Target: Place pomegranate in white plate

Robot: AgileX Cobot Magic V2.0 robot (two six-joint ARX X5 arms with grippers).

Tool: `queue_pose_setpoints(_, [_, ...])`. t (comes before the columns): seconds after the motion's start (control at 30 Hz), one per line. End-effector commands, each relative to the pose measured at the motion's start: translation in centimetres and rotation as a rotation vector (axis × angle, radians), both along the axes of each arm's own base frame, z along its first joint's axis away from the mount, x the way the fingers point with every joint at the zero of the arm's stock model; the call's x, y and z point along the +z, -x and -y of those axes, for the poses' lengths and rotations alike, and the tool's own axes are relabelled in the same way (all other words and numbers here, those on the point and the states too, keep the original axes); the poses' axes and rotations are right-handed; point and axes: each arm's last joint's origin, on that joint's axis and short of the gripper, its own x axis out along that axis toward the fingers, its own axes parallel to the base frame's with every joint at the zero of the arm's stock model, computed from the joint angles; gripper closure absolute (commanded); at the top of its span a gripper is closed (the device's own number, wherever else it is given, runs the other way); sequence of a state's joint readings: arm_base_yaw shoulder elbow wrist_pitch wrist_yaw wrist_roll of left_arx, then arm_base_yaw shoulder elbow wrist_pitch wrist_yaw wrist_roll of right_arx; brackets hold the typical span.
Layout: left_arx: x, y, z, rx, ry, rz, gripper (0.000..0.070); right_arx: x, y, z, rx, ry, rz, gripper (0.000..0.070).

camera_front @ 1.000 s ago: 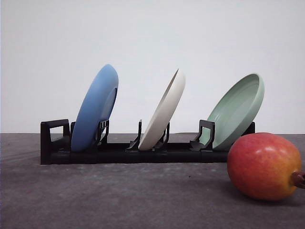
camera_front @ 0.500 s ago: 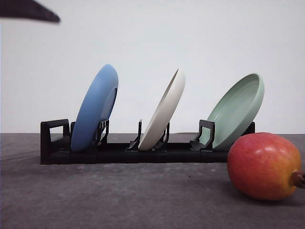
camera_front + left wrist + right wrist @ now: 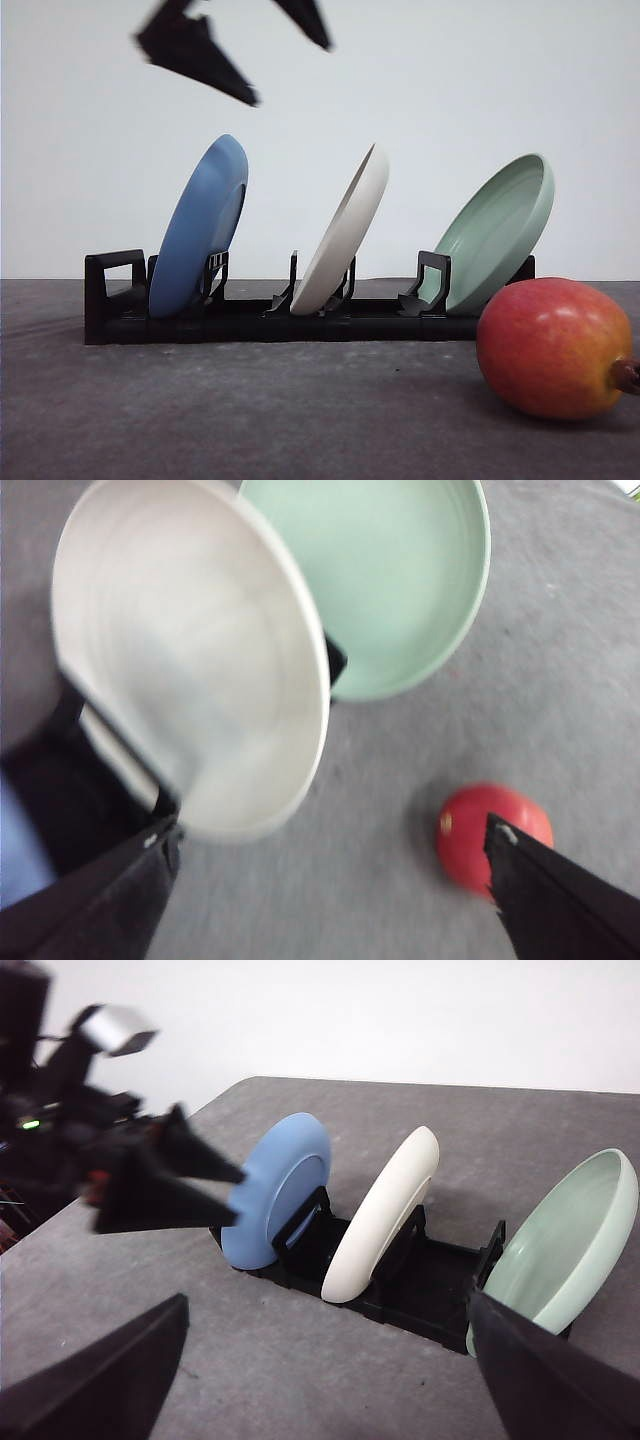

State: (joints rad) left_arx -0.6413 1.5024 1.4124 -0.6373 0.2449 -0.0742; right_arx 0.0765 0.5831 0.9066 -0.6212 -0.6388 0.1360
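The pomegranate (image 3: 555, 348), red with yellow-orange patches, lies on the grey table at the front right; in the left wrist view the pomegranate (image 3: 480, 825) is partly behind one finger. The white plate (image 3: 345, 235) stands tilted on edge in the middle slot of a black rack (image 3: 250, 322), and it also appears as a white plate (image 3: 190, 650) and as a white plate (image 3: 385, 1215). My left gripper (image 3: 290, 72) hangs open high above the rack, between the blue and white plates, holding nothing. My right gripper (image 3: 328, 1305) is open and empty, well back from the rack.
A blue plate (image 3: 200, 228) leans in the rack's left slot and a pale green plate (image 3: 497, 230) in its right slot, just behind the pomegranate. Grey tabletop (image 3: 250, 410) stretches in front of the rack. The left arm (image 3: 70, 1110) shows blurred left of the rack.
My left gripper has come into the front view from the upper left and moved right and down over the rack. Plates and pomegranate have not moved.
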Motion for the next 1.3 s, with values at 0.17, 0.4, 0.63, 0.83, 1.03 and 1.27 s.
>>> queue_pose_setpoints(0.17, [-1.8, -3.4, 5.1, -0.031, -0.024, 0.01, 0.0104, 0.5, 0.0, 0.0, -0.001, -0.008, 0.013, 0.0133])
queue_pose_setpoints(0.4, [-4.7, -4.3, 7.6, -0.033, -0.072, 0.003, 0.0105, 0.5, 0.1, 0.0, -0.001, -0.008, 0.012, 0.0133])
queue_pose_setpoints(0.63, [-6.3, -4.8, 8.4, -0.017, -0.114, -0.003, 0.0157, 0.5, 0.0, 0.0, -0.001, -0.008, 0.012, 0.0133])
queue_pose_setpoints(0.83, [-7.1, -5.1, 8.7, -0.019, -0.121, -0.005, 0.0369, 0.5, 0.1, 0.0, -0.001, -0.008, 0.013, 0.0133])
queue_pose_setpoints(1.03, [-6.9, -5.1, 9.0, -0.02, -0.099, 0.015, 0.07, 0.5, 0.1, 0.0, -0.001, -0.008, 0.009, 0.0133])
queue_pose_setpoints(1.27, [-6.8, -4.9, 9.1, -0.021, -0.101, 0.016, 0.07, 0.3, 0.1, 0.0, 0.0, -0.004, -0.011, 0.0133])
